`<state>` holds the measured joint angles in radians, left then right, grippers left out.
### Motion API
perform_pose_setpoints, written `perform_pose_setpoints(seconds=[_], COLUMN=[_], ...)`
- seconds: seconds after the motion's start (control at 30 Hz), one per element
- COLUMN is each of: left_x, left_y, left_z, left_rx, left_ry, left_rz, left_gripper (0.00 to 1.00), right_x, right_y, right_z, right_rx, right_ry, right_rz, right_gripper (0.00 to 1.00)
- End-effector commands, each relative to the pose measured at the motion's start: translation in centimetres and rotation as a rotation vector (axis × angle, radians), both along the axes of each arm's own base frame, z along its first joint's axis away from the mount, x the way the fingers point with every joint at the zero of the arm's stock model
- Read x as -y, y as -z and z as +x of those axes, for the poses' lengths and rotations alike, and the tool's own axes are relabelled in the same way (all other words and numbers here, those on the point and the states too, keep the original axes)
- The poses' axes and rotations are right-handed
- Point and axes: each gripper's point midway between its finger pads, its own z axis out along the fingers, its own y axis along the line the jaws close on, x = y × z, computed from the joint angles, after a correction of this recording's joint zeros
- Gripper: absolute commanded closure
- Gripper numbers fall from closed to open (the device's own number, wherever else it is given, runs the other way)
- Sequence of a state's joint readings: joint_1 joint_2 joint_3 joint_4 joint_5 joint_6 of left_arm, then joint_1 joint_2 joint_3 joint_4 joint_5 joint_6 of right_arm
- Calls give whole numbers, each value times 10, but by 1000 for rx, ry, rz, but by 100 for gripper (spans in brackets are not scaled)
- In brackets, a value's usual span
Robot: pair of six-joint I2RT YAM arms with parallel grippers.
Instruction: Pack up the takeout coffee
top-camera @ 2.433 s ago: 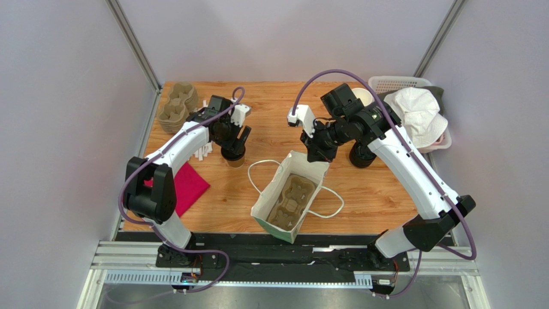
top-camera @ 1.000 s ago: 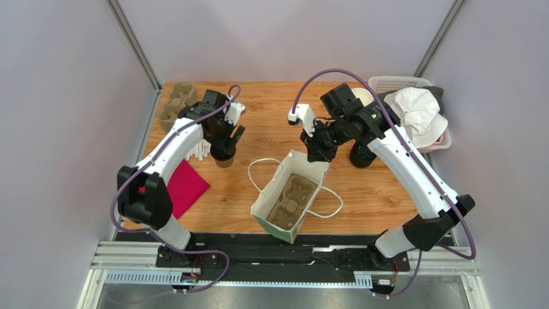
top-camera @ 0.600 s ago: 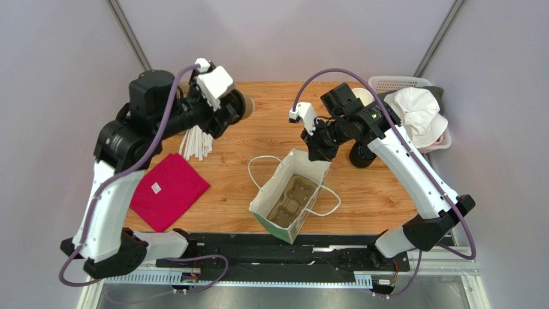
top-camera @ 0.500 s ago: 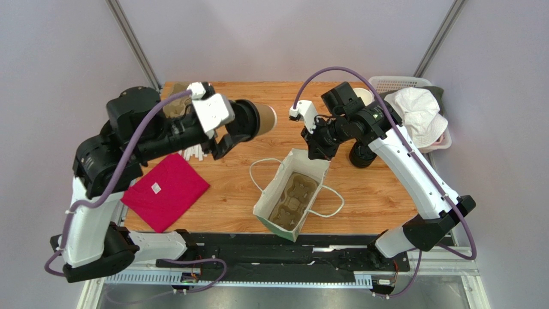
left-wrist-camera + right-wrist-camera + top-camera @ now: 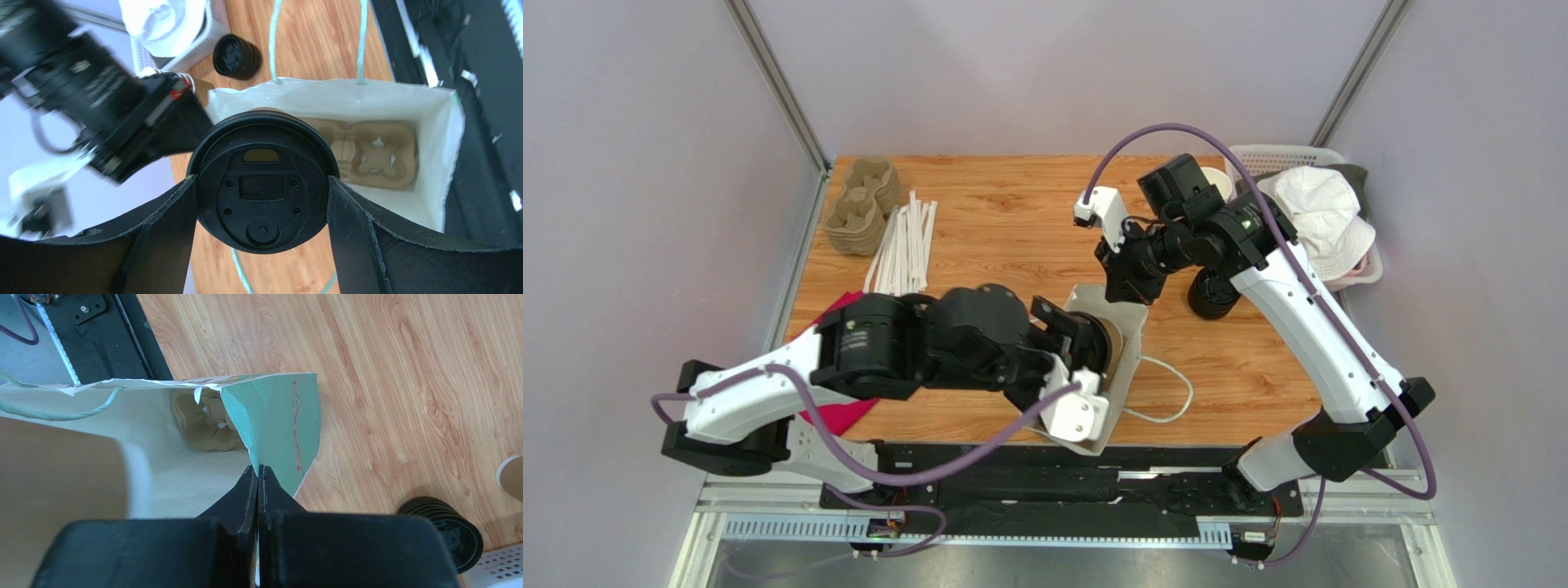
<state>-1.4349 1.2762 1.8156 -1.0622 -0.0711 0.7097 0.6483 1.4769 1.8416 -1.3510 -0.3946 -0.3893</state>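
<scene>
The paper bag [image 5: 430,122] has its mouth pulled open since the right gripper [image 5: 258,473] is pinched shut on its rim, and the opening is wider than the cup (the black lid stack [image 5: 439,525] sits near the bag, outside it). The left gripper [image 5: 1081,346] has its fingers spread wide around the takeout coffee [image 5: 263,190], gripping both sides right at the bag's mouth, lid toward the wrist, with the cup carrier [image 5: 374,153] on the bag's floor beyond.

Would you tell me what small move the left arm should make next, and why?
Probably ease the left end effector deeper into the bag toward the carrier: it holds the takeout coffee at the mouth, which the right end effector pinches open.
</scene>
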Motion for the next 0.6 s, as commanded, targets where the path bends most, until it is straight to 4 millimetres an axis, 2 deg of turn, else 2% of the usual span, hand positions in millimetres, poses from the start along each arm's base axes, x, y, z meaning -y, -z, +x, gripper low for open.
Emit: perform_pose_setpoints(seconds=[0.0, 0.07, 0.2, 0.33, 0.57], left_x=[12, 16, 16, 18, 31], left_y=[4, 16, 51, 69, 98], left_z=[4, 6, 8, 15, 13], left_rx=[162, 202, 232, 251, 220], left_ry=[31, 29, 29, -5, -29], left_rz=[49, 96, 201, 261, 335], left_gripper=[100, 100, 100, 100, 100], right_x=[-6, -6, -6, -7, -10], right_y=[-32, -31, -32, -28, -22], right_z=[-19, -22, -32, -38, -43], right_rx=[74, 77, 79, 62, 27], right_ry=[-51, -59, -82, -91, -105], right_rz=[89, 86, 93, 97, 111], right_gripper=[100, 100, 100, 100, 100])
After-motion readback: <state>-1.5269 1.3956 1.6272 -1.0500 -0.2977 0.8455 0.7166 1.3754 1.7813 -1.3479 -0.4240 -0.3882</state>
